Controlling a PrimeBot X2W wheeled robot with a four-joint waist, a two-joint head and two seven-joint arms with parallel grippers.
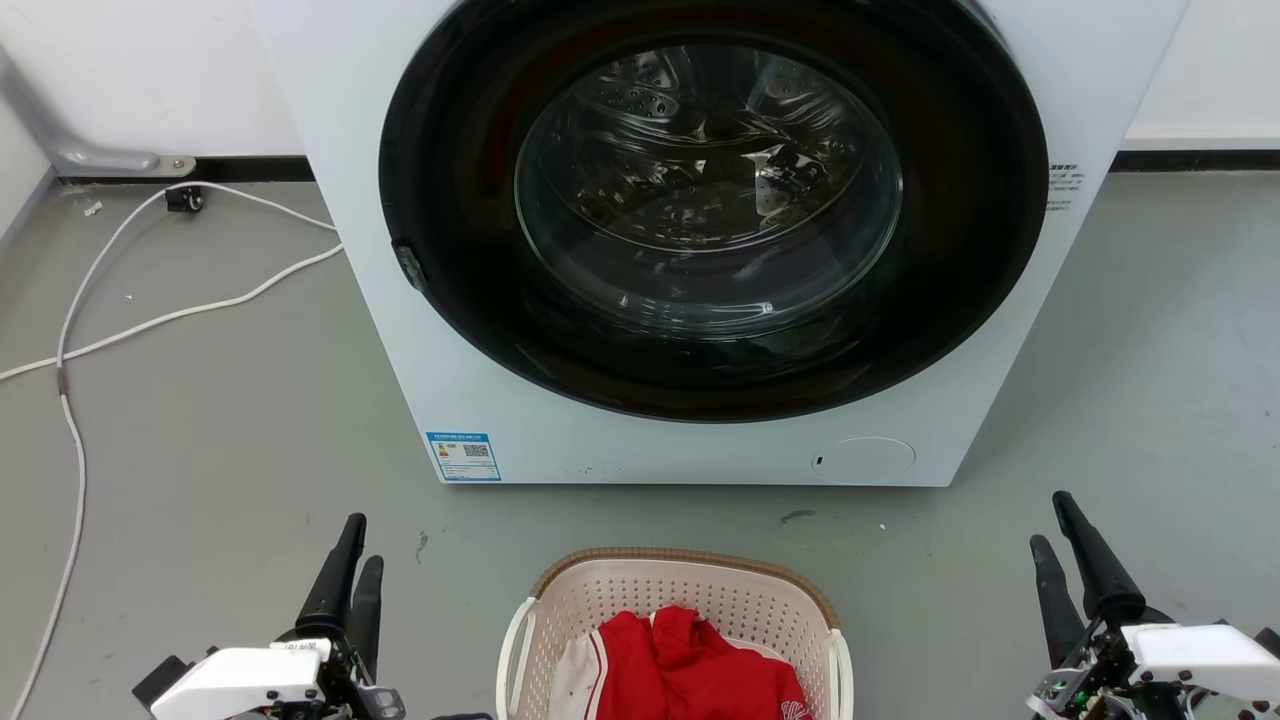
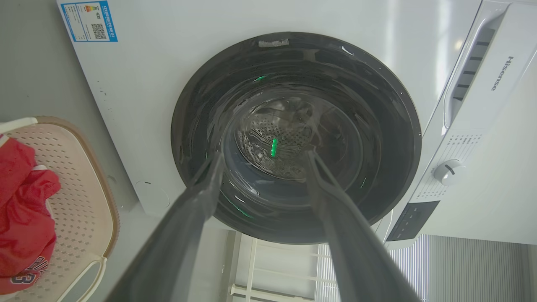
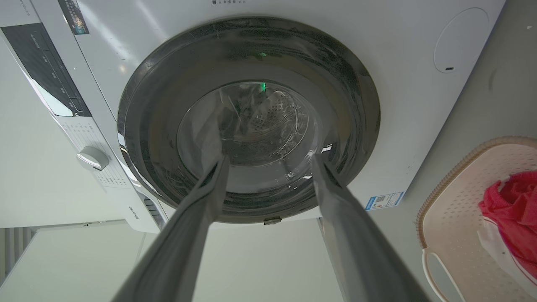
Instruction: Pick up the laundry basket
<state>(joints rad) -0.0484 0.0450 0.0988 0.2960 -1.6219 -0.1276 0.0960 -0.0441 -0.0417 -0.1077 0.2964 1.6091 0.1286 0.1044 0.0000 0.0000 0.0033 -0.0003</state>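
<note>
1. Head view. Grey floor point(image 1: 200, 420) carries a white front-loading washer point(image 1: 560, 440), and a white cable point(image 1: 75, 440) trails across it at the left. The laundry basket point(image 1: 690, 556) stands on the floor just in front of the washer, at bottom centre, with a red garment point(image 1: 690, 660) inside. The left gripper point(image 1: 363, 542) is at lower left and the right gripper point(image 1: 1050, 520) at lower right. Neither touches the laundry basket.
2. Left wrist view. The left gripper point(image 2: 264, 155) has its fingers spread apart and holds nothing (the washer door shows between them). The laundry basket point(image 2: 110, 197) lies at the left edge, well apart from the fingers.
3. Right wrist view. The right gripper point(image 3: 270, 159) has its fingers spread apart and empty. The laundry basket point(image 3: 423, 209) sits in the lower right corner, clear of both fingers.
</note>
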